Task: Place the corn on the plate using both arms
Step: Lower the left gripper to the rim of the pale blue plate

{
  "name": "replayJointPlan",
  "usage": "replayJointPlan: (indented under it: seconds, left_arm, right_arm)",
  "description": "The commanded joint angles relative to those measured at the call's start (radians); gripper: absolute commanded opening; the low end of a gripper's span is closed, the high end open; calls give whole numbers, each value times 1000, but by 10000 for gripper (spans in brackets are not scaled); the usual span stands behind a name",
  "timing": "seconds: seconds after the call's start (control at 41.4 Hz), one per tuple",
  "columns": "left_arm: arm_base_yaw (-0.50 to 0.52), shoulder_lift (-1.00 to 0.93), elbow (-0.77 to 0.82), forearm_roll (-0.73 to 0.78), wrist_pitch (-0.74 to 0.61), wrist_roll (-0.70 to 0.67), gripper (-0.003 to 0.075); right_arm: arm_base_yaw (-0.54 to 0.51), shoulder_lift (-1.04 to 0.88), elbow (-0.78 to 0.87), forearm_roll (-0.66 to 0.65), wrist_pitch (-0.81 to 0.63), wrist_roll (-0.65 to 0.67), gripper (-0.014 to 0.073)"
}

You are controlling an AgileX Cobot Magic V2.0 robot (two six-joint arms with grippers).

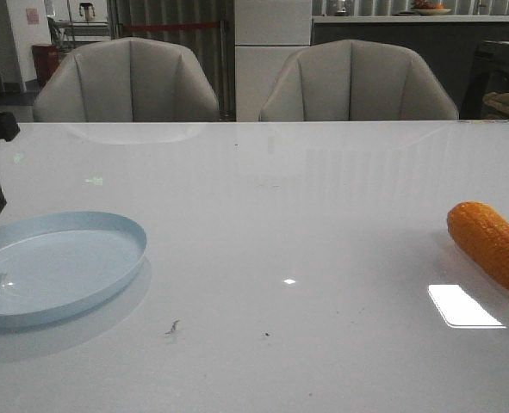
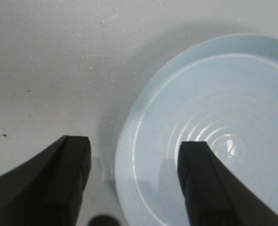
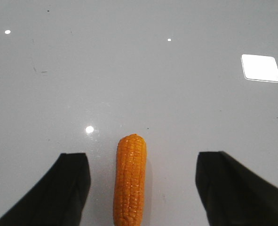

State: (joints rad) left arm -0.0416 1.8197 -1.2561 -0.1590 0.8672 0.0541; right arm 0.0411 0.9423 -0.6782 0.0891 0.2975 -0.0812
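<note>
The white bench (image 1: 280, 224) carries both task items, set well apart. The pale blue plate (image 1: 56, 262) sits at the near left, empty. The orange corn cob (image 1: 491, 245) lies on its side at the near right edge of the front view, untouched.

Step in hand, by judgement: the approach to the pick; nothing is grasped yet. The right gripper (image 3: 143, 188) hangs above the corn cob (image 3: 130, 181) with its fingers (image 3: 66, 188) spread wide apart. The cob lies between them, lengthwise along the gap, clear of both, slightly nearer one finger.

The left gripper (image 2: 134, 183) hovers over the plate's (image 2: 214, 117) rim, fingers (image 2: 209, 183) apart and empty: one above the plate, one above bare bench.

Next move calls for the left arm to descend and close on the plate's rim.
</note>
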Motion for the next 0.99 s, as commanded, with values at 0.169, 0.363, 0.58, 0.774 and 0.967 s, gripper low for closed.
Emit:
replayJointPlan:
  seconds: [0.169, 0.363, 0.58, 0.774, 0.967]
  left_arm:
    - [2, 25, -34, -8, -6, -10, 456]
    - [2, 52, -34, -8, -6, -10, 456]
    - [2, 60, -34, -8, -6, -10, 451]
    - [2, 60, -34, -8, -6, -10, 285]
    - [2, 75, -34, -7, -6, -8, 90]
  right_arm:
    - [-5, -9, -40, 1, -71, 2, 579]
    - [-5, -9, -40, 1, -71, 2, 579]
    - [-5, -9, -40, 1, -71, 2, 579]
    - [-5, -9, -40, 1, -71, 2, 579]
    - [-5, -9, -40, 1, -71, 2, 579]
